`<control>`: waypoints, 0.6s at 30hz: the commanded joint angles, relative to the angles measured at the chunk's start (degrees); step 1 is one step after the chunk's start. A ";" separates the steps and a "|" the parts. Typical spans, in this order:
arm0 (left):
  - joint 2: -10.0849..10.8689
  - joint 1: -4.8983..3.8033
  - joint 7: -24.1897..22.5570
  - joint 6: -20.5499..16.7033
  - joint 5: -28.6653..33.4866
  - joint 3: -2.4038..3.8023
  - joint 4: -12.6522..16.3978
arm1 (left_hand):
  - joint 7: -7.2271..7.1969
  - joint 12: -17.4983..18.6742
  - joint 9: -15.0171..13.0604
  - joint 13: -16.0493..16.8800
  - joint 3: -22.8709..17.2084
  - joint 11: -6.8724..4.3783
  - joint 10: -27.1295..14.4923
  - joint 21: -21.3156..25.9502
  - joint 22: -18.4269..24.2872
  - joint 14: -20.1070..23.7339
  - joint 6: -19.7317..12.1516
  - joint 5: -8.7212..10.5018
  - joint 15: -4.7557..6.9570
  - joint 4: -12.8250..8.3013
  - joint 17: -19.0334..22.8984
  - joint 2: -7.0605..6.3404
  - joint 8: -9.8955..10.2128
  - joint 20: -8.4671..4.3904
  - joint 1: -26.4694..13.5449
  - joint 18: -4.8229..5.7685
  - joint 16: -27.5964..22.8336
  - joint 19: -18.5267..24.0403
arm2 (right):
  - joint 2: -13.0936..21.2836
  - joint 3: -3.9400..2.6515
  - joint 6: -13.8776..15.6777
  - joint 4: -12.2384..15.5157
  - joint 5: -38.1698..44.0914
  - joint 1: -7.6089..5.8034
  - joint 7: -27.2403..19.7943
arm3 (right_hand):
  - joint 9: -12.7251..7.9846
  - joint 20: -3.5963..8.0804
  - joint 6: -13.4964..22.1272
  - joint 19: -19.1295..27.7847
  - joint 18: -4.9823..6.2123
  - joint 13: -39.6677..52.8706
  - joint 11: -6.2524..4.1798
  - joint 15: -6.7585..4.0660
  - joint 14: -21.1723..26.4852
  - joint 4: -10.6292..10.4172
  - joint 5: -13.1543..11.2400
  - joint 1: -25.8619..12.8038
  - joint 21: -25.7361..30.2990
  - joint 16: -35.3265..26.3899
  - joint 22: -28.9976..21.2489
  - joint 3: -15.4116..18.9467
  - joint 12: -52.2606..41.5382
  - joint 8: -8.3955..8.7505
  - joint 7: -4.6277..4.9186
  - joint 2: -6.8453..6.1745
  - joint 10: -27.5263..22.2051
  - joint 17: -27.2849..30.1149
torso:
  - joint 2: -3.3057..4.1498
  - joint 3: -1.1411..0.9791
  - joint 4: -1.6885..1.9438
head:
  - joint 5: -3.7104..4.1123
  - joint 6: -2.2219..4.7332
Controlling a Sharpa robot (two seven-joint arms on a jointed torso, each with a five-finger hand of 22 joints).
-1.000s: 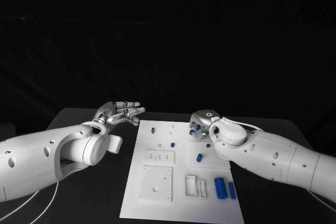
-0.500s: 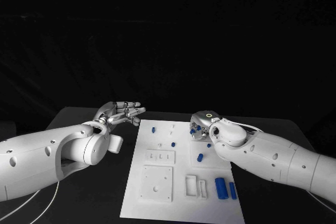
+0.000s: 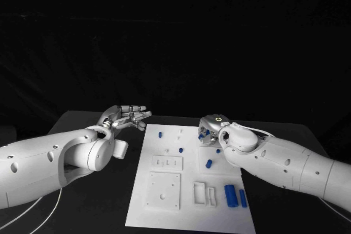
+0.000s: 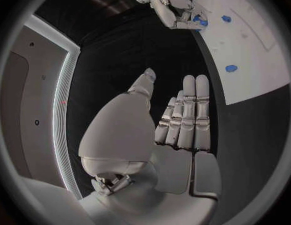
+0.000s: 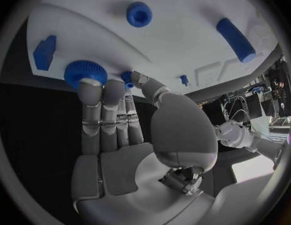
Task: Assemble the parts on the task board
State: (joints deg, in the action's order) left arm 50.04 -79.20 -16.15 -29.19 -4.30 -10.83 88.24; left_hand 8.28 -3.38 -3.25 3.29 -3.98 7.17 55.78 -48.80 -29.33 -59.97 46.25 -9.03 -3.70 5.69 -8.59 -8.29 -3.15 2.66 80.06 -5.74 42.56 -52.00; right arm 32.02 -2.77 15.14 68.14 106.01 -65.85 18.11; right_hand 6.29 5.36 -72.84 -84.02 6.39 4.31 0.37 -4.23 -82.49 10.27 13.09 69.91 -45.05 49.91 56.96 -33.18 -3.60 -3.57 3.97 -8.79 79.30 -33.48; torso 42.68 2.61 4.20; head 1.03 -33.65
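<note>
The white task board (image 3: 188, 206) lies in the middle of the black table, with several blue parts on it. My right hand (image 3: 208, 129) is down at its far right area. In the right wrist view the thumb and a fingertip (image 5: 113, 87) pinch a small blue part (image 5: 125, 78), right beside a round knurled blue part (image 5: 85, 71). My left hand (image 3: 129, 117) is held flat, fingers straight and apart, off the board's far left corner and holding nothing. The left wrist view shows the right hand (image 4: 175, 7) curled over the board (image 4: 258, 60).
Loose on the board are a large blue cylinder (image 3: 230, 196), a thinner blue pin (image 3: 242, 198) and small blue pegs (image 3: 208, 164). White recessed blocks (image 3: 164, 191) sit near the front. The table's dark edges lie left and right of the board.
The right hand has edged slightly toward the board's far side with the small blue part at its fingertips. The left hand has stayed where it was.
</note>
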 commanded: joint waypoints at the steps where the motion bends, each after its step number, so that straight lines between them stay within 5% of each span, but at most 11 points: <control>1: -0.15 -0.23 -0.06 0.40 -0.10 0.06 -0.06 | 0.12 -0.04 0.03 0.05 0.01 -0.07 -0.24 -0.31 0.08 0.00 -0.26 0.32 0.26 0.21 0.08 -0.15 -0.21 -0.16 0.27 -0.63 -0.31 0.47 | 0.05 0.11 2.23 0.21 -0.64 0.18 -1.09 | 1.91 0.54 -0.83 -0.82 0.43 0.53 -0.28 -0.47 -0.08 0.21 0.56 0.10 -0.63 0.22 0.66 -1.11 -0.11 -0.24 -0.23 0.83 0.94 0.00 | -0.08 0.06 -0.02 | -0.20 0.17; 18: -0.20 -0.24 0.12 -0.01 -0.06 0.06 -0.54 | 0.11 -0.03 0.03 0.05 -0.12 -0.08 -0.23 -0.40 0.05 0.28 -0.20 0.37 0.22 -0.23 0.06 0.10 -0.20 -0.12 0.33 -0.56 -0.28 0.77 | -0.03 -0.56 6.42 3.43 1.50 0.09 0.76 | 4.44 0.85 -1.24 -1.05 -0.06 1.31 -0.52 -0.66 -0.22 1.07 -1.07 -0.42 -0.03 0.09 3.93 -3.04 -0.07 -0.14 -0.43 0.57 1.66 -0.47 | -0.06 0.34 0.08 | -0.17 1.21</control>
State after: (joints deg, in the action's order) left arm 50.00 -79.21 -15.89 -29.28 -4.29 -10.83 87.67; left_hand 8.28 -3.38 -3.25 3.28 -3.98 7.17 55.78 -49.02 -29.34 -59.97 46.25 -9.03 -3.70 5.69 -8.59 -8.29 -3.15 2.65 80.06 -5.33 42.56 -51.59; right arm 32.24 -3.30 19.93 71.42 106.09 -65.76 18.03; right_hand 6.29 5.74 -73.38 -84.03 5.75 4.73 0.09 -4.51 -82.61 11.38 12.27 69.51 -45.25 49.91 60.92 -36.00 -3.50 -3.62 3.80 -8.42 80.16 -33.91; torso 42.52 2.92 4.13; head 0.83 -32.62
